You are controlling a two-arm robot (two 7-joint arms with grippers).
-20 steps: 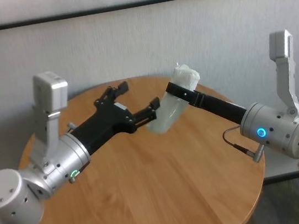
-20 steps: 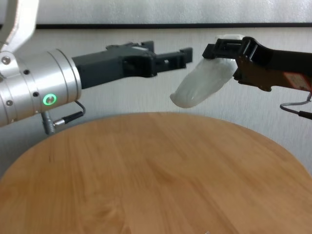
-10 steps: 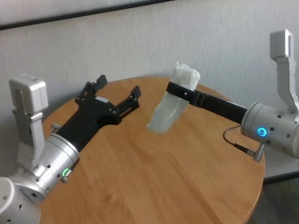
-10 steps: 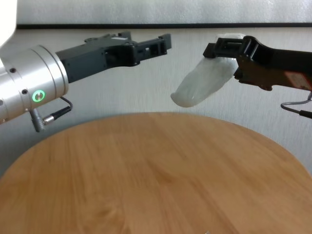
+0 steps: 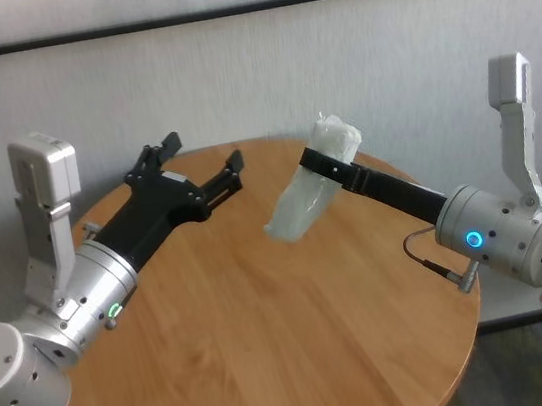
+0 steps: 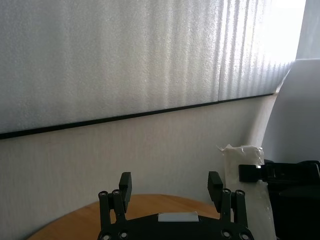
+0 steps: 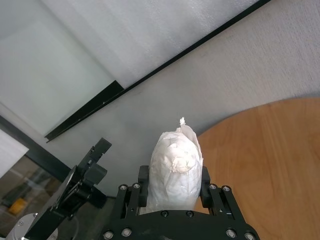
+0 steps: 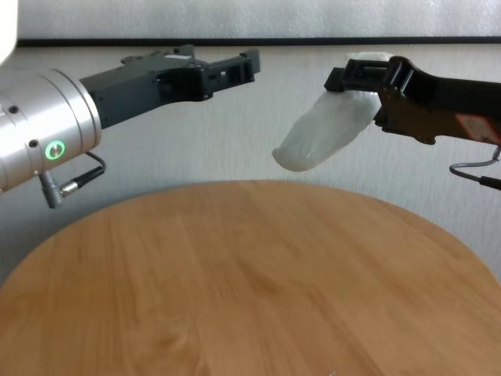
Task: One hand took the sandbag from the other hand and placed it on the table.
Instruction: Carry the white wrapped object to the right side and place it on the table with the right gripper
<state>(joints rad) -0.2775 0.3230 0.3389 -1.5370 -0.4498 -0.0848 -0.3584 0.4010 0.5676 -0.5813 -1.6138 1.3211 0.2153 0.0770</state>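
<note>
Hanging in the air above the far right part of the round tabletop [image 5: 272,354], the sandbag [image 5: 303,203] is a white, crinkled, lumpy pouch, tilted with its rounded lower end pointing down and left. The right gripper [image 5: 328,165], matte black on a silver cylindrical wrist with a blue ring, has its jaws clenched around the pouch's upper part. The left gripper [image 5: 200,162], black with a green-ringed wrist, hovers over the far left, jaws spread wide and empty, well apart from the pouch. Smooth wood grain is light brown.
</note>
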